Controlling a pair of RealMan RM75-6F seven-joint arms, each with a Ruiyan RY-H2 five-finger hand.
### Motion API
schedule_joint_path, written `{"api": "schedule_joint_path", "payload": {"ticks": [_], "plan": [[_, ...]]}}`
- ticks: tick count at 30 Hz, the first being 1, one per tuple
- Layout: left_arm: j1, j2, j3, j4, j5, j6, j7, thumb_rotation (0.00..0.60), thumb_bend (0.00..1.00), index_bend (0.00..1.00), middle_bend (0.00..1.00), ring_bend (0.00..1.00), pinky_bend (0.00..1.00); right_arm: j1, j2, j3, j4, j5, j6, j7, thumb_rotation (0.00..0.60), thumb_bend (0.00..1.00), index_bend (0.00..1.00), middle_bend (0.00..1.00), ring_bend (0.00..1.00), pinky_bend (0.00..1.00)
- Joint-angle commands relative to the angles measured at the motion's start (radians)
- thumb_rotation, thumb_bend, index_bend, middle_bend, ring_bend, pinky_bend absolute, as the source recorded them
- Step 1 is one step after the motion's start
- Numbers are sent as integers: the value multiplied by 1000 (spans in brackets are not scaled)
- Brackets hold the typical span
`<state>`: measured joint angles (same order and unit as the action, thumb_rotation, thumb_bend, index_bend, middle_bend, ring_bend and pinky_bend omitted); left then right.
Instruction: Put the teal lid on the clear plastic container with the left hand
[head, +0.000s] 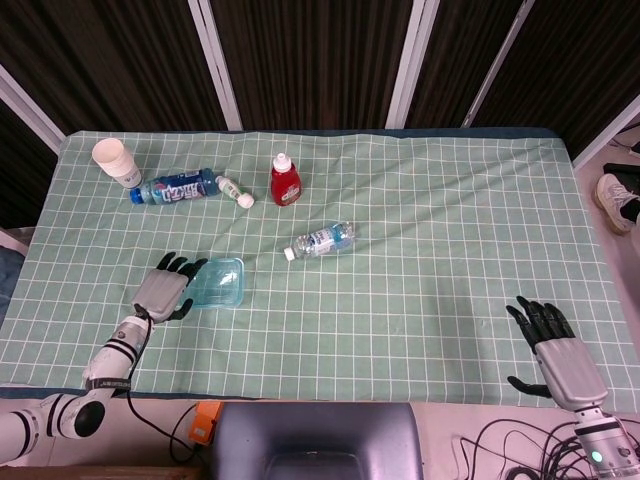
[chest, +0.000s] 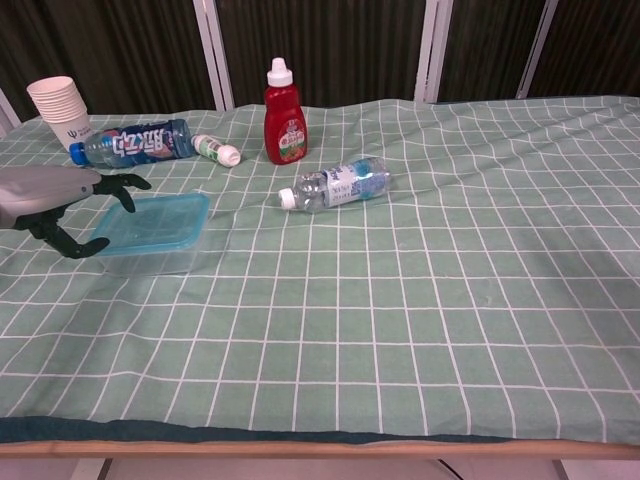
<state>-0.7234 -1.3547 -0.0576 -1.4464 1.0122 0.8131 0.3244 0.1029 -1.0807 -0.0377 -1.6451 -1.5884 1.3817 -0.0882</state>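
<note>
The teal lid lies flat on top of the clear plastic container at the table's left front. My left hand hovers just left of it, fingers spread and empty, fingertips near the lid's left edge. Whether they touch it I cannot tell. My right hand hangs open above the table's front right corner, far from the container; only the head view shows it.
A clear water bottle lies on its side mid-table. Behind stand a red sauce bottle, a small white bottle, a blue-labelled bottle lying down and a stack of paper cups. The cloth-covered table spreads right.
</note>
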Motion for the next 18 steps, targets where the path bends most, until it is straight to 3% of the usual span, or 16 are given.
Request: {"api": "schedule_joint_path", "payload": {"ticks": [1, 4, 6, 8, 9, 11, 14, 18], "plan": [[8, 5, -13, -10, 43, 50, -10, 600, 297, 0, 235, 101, 6, -1, 1, 1, 0, 0, 2, 2, 600, 185, 0, 0, 0, 0], [13, 6, -17, -14, 66, 73, -20, 600, 297, 0, 207, 81, 4, -1, 1, 1, 1, 0, 2, 3, 600, 185, 0, 0, 0, 0], [21, 12, -26, -23, 103, 112, -34, 600, 298, 0, 133, 36, 2, -1, 2, 1, 1, 0, 2, 5, 600, 185, 0, 0, 0, 0], [37, 30, -38, -50, 179, 195, -52, 600, 297, 0, 42, 1, 0, -1, 2, 0, 2, -1, 2, 5, 600, 186, 0, 0, 0, 0], [65, 65, -43, -110, 267, 302, -65, 600, 296, 0, 15, 0, 0, -2, 3, -1, 1, -4, 5, 4, 600, 185, 0, 0, 0, 0], [116, 108, -16, -180, 344, 394, -79, 600, 296, 0, 0, 0, 0, -3, 3, -2, 1, -7, 7, 4, 600, 186, 0, 0, 0, 0], [229, 154, 66, -258, 459, 540, -107, 600, 298, 0, 0, 0, 0, -3, 1, -5, 1, -8, 4, -1, 600, 186, 0, 0, 0, 0], [399, 155, 198, -242, 547, 695, -129, 600, 295, 0, 0, 0, 0, 1, -5, -6, -3, -3, -9, -22, 600, 186, 0, 0, 0, 0]]}}
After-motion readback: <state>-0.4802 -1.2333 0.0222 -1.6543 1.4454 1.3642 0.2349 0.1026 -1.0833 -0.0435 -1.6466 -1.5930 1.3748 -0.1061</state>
